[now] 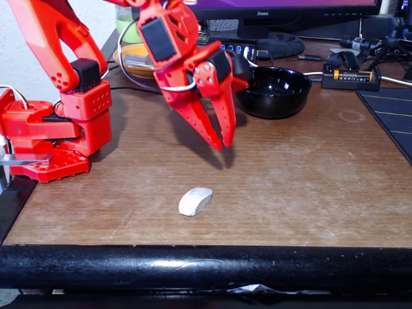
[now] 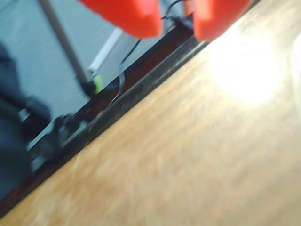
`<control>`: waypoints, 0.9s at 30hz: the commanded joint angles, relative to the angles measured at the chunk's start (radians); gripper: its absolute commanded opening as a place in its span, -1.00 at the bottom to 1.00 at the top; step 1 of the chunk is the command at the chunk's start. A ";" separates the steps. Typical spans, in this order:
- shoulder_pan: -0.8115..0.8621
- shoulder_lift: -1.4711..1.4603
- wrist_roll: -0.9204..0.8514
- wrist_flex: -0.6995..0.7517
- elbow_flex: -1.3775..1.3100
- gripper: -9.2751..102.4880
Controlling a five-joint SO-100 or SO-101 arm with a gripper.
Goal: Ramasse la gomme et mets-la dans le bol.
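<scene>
The pincer hangs with jaws barely parted and empty, the eraser on the table just below-left of its tips and the bowl behind-right; descending this narrow risks nudging the eraser away.

A desk in a home office or hobby corner: a worn wooden desktop carries a computer monitor on its stand at the back, a black mouse mat at the right edge in the fixed view, loose cables and a battery holder (one cell inside).
</scene>
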 commanded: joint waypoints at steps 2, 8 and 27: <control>0.051 -0.061 -0.018 -0.015 -0.156 -0.73; 0.029 -0.135 -0.064 0.124 -0.311 -0.71; 0.083 -0.107 -0.342 0.459 -0.420 -0.39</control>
